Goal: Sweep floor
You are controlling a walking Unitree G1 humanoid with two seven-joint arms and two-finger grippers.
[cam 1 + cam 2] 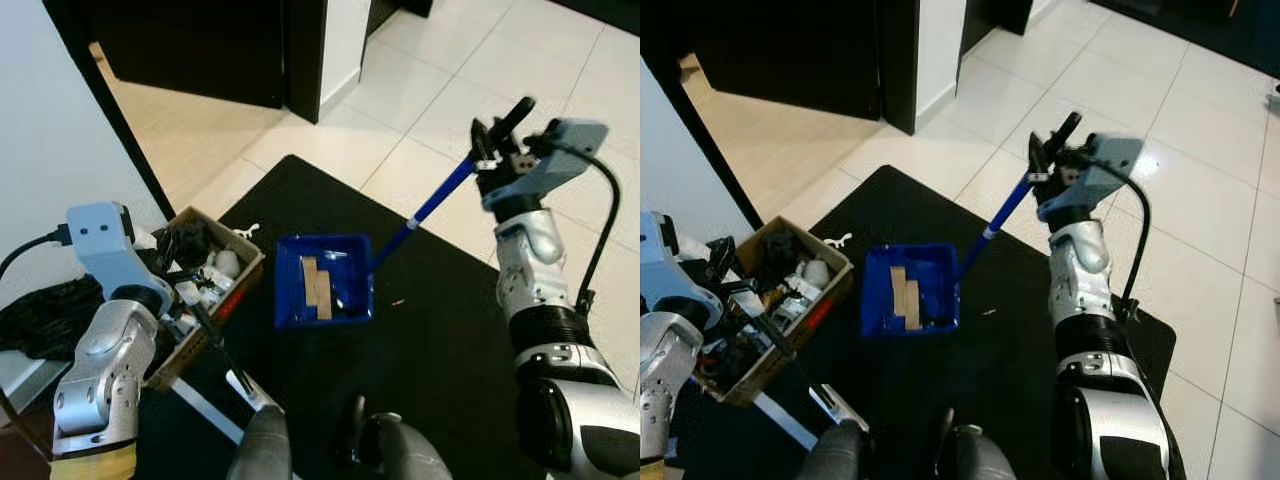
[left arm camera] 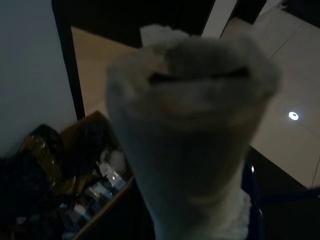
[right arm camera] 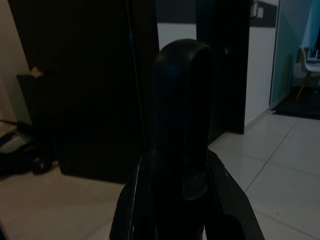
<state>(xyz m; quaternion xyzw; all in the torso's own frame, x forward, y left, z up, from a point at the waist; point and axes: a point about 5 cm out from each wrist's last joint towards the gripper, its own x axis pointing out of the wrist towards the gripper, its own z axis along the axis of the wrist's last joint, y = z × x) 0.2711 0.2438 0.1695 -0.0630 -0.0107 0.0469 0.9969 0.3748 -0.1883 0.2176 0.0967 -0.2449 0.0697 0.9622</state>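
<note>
Nearest the camera, beneath the blue dustpan point(image 1: 323, 283), the robot's own grey legs point(image 1: 330, 445) are seen on the black mat point(image 1: 440, 340). Two pale wooden pieces point(image 1: 316, 287) are held in the dustpan, which rests on the mat. Its blue handle point(image 1: 425, 212) rises from the middle of the pan's right side to the right gripper point(image 1: 497, 135), whose black fingers are closed round the handle's upper end. Just left of the dustpan, a thin dark stick with a white end point(image 1: 232, 365) is gripped by the left gripper point(image 1: 190, 290); a broom handle is presumed, though the head cannot be made out, and a blurred pale form is shown close up in the left wrist view. Left of the dustpan stands a cardboard box point(image 1: 205, 300) of oddments. One small speck point(image 1: 398, 302) lies on the mat just right of the dustpan. Collection is judged largely done; the speck and emptying remain.
</note>
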